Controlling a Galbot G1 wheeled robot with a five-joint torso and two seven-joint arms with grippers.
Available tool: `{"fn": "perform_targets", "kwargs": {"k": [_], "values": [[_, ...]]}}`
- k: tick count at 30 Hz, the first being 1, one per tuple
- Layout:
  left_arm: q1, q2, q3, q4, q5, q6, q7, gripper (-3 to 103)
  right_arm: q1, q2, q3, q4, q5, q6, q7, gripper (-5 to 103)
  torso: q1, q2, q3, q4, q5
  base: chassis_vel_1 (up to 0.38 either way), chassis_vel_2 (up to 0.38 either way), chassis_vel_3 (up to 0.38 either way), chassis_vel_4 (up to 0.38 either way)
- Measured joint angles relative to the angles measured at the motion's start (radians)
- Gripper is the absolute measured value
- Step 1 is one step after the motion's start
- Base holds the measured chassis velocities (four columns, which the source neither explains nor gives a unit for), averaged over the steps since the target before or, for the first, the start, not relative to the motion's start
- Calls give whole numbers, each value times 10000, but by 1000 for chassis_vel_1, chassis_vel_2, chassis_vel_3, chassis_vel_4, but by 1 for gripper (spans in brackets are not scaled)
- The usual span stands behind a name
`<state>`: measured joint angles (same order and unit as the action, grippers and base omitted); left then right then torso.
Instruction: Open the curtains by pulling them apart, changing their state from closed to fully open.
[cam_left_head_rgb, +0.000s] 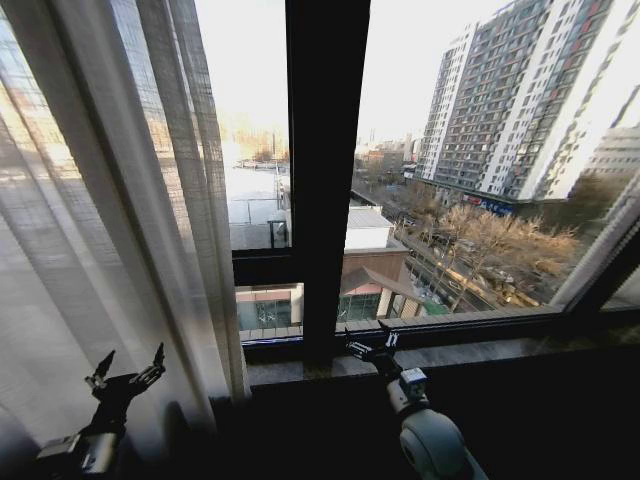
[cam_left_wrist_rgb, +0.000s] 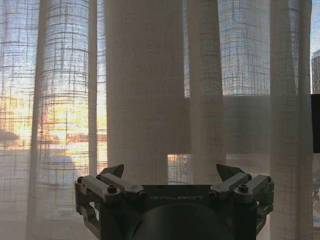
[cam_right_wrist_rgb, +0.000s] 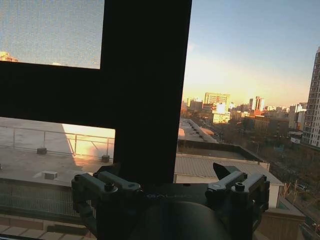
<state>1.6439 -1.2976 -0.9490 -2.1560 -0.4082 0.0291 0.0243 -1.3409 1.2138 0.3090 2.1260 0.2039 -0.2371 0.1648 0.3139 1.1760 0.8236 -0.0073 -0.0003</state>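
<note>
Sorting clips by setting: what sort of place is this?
Probably an upper-floor room in a city. Sheer curtains hang at a dark-framed window above a stone sill, looking down on rooftops and a tower block.

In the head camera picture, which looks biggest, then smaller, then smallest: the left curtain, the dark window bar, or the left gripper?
1. Left curtain
2. Dark window bar
3. Left gripper, though it sits nearer the camera.

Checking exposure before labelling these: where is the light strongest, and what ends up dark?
Head view: sky washes out, sill and both arms dark. Left wrist view: low sun glows through the curtains, left end effector silhouetted. Right wrist view: window frame black against sunset, right end effector dim.
</note>
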Motion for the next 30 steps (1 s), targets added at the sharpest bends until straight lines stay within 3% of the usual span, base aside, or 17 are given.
{"fn": "perform_targets", "kwargs": {"k": [11,19,23,24,26,29,30], "values": [[-1489,822,1112,482,-241,1387,-18,100,188,69,65,-409,-22,209,14,100,-1,0,-1,-2,4,0,0,0,0],[-2292,1553,1461,1046,-480,1758,-47,102,334,105,248,-653,-22,232,23,100,1,0,0,-5,6,0,0,0,0],[-2410,1630,1536,1071,-623,1960,-39,93,436,119,246,-708,-22,232,29,100,2,0,0,-3,6,0,0,0,0],[-2442,1644,1610,1075,-702,2005,-32,83,478,122,240,-733,-22,232,31,100,1,0,0,-2,5,0,0,0,0],[-2452,1644,1644,1081,-717,2006,-31,83,493,127,239,-751,-22,232,33,100,2,0,0,-2,5,0,0,0,0],[-2465,1664,1743,1111,-755,1987,-29,66,536,158,246,-792,-21,227,37,100,1,0,0,-3,5,0,0,0,0],[-2465,1664,1743,1111,-755,1987,-29,66,536,158,246,-792,-21,227,37,100,1,0,0,-3,5,0,0,0,0]]}}
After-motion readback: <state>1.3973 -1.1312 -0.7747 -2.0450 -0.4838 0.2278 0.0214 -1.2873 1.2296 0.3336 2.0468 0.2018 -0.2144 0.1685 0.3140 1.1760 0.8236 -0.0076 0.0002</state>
